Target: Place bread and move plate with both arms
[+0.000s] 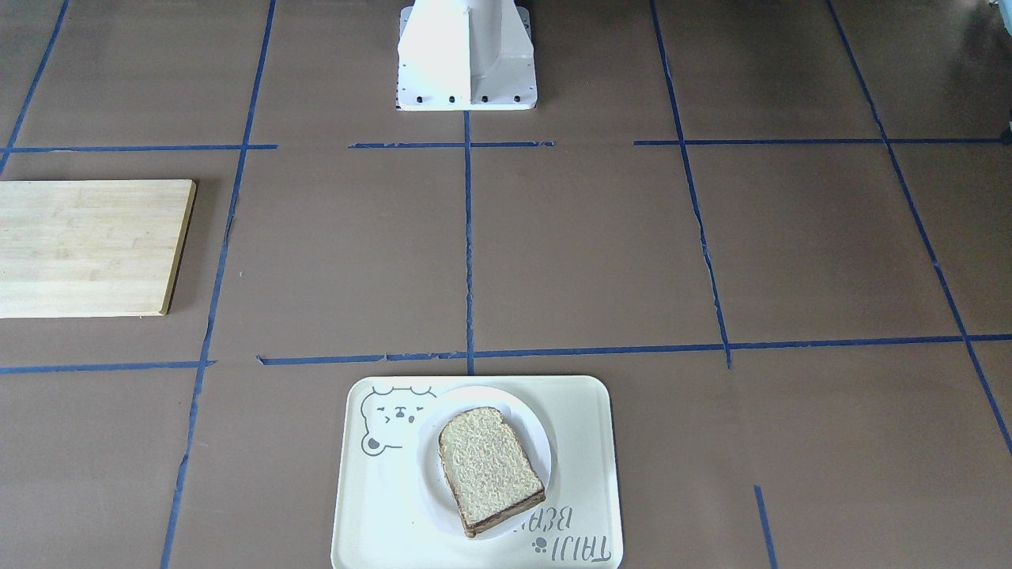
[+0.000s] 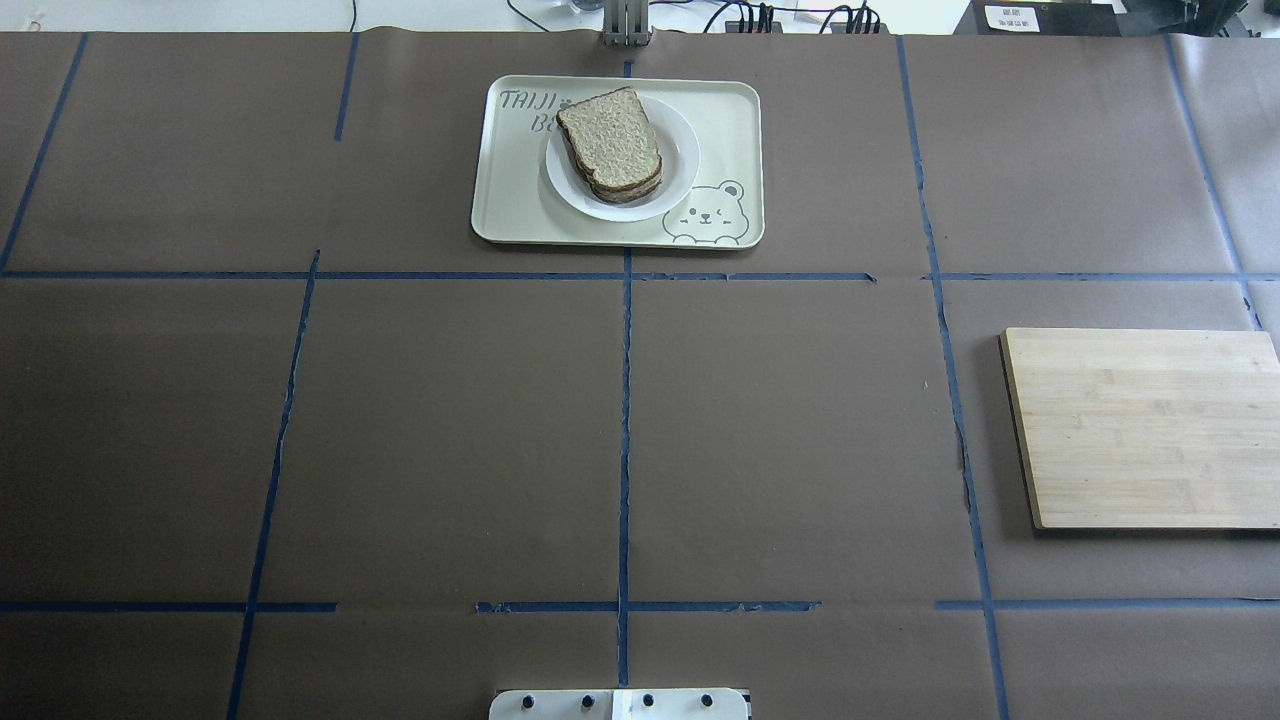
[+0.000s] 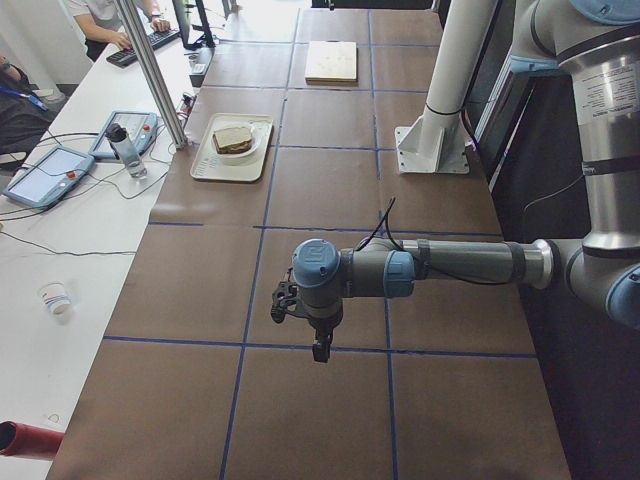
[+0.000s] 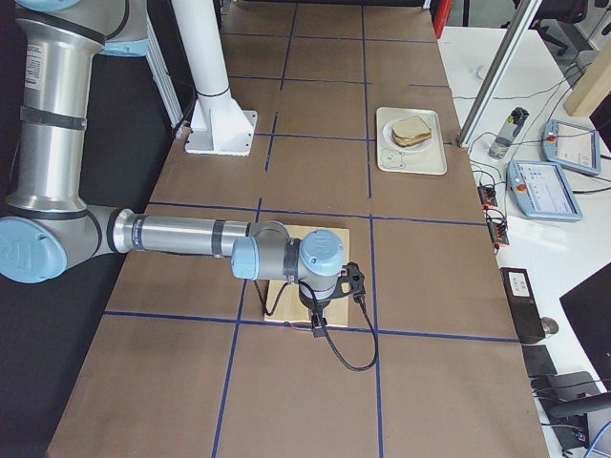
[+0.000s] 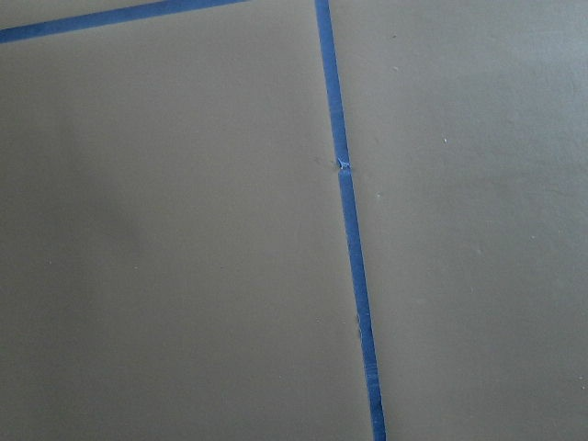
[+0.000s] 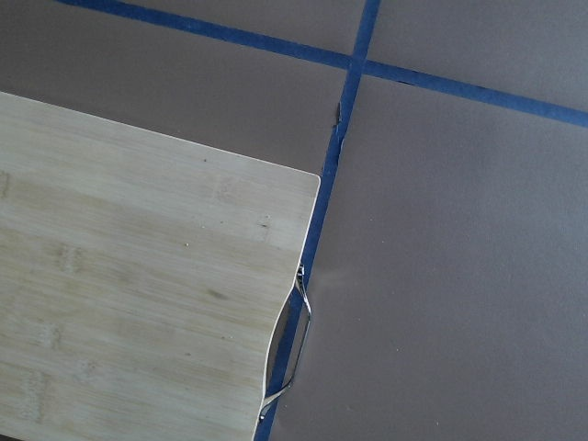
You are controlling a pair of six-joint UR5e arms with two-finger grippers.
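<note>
Two tools hang over the brown desk point(image 2: 450, 440), each well apart from the bread. The left tool point(image 3: 318, 348) is low in the middle of the left-side view, and the right tool point(image 4: 318, 327) is low in the middle of the right-side view, above the edge of a wooden board point(image 4: 329, 243); I cannot tell whether either is spread or pressed together. Far off, at the top centre of the overhead view, the bread point(image 2: 610, 140) lies flat on the white plate point(image 2: 682, 170), which sits inside the cream bear tray point(image 2: 735, 120).
</note>
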